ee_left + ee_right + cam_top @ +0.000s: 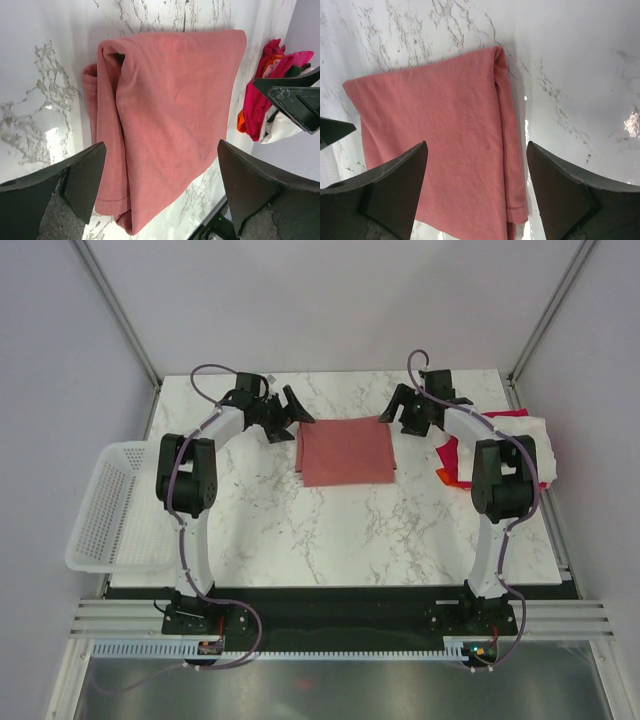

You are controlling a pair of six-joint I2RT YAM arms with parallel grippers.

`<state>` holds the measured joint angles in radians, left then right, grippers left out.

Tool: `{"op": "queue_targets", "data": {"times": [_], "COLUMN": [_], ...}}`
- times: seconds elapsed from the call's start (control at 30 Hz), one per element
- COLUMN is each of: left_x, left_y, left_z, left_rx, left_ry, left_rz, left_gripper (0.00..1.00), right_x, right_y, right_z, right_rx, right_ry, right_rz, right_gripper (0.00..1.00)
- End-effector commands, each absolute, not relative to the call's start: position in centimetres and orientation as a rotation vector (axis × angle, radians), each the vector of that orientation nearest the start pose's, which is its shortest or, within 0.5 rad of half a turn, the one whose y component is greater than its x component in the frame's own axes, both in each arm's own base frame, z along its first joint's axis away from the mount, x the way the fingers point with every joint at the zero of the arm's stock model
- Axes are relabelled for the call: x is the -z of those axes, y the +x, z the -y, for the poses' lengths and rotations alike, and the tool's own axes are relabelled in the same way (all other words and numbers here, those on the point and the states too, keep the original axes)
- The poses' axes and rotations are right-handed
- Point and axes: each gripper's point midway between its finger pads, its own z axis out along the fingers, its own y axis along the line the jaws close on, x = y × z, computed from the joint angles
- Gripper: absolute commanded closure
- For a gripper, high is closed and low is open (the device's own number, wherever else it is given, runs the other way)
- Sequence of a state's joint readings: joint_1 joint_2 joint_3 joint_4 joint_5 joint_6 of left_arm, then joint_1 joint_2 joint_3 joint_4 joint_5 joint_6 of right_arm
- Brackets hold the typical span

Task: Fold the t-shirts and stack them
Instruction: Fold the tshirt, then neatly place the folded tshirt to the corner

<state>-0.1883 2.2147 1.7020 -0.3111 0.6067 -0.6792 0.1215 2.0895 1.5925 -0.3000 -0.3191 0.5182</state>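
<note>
On my marble table (330, 530) the folded salmon-red t-shirt (346, 452) lies toward 12 o'clock; the pile of shirts (530, 435) sits at 3 o'clock; left gripper (290, 408) and right gripper (397, 405) hover wide open, empty, at its far corners; I reckon a dragging fingertip could undo the fold.

A white marble-patterned table (300, 530) with grey veins fills the middle; plain pale walls (330, 300) close it in on three sides; metal posts (118, 310) run up the far corners; a white mesh basket (100, 510) sits at its left edge.
</note>
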Motion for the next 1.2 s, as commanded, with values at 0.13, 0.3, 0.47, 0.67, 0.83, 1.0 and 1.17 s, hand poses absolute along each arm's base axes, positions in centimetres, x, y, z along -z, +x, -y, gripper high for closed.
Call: {"op": "queue_targets", "data": {"times": [0.13,0.3,0.47,0.67,0.83,1.0,1.17], "left_x": [-9.1,-6.2,-4.5,-2.7,-1.6,-1.0,-1.6], "left_y": [49.1,49.3,49.0,48.2,48.2,49.7,51.1], "left_z": [20.0,20.3,21.7,23.5,23.4,24.5,25.6], "left_rx": [0.877,0.884,0.897,0.898,0.848,0.863,0.902], "left_ry": [-0.254,-0.279,-0.278,-0.283,-0.322,-0.312,-0.306], "left_rz": [-2.456,-2.516,-2.576,-2.647,-2.668,-2.662,-2.632], "left_gripper": [0.00,0.00,0.07,0.22,0.31,0.57,0.94], "right_x": [-6.8,-3.9,-1.7,-0.4,0.9,1.2,-0.8], "right_y": [51.5,52.1,51.5,50.2,49.8,50.9,52.1], "right_z": [-13.7,-14.4,-16.0,-16.8,-17.0,-18.0,-19.0], "right_rx": [-0.622,-0.607,-0.636,-0.564,-0.494,-0.476,-0.474], "right_ry": [0.235,0.216,0.179,0.153,0.160,0.180,0.164], "right_rz": [-2.422,-2.480,-2.542,-2.608,-2.639,-2.642,-2.586], "right_gripper": [0.12,0.16,0.20,0.27,0.40,0.67,1.00]}}
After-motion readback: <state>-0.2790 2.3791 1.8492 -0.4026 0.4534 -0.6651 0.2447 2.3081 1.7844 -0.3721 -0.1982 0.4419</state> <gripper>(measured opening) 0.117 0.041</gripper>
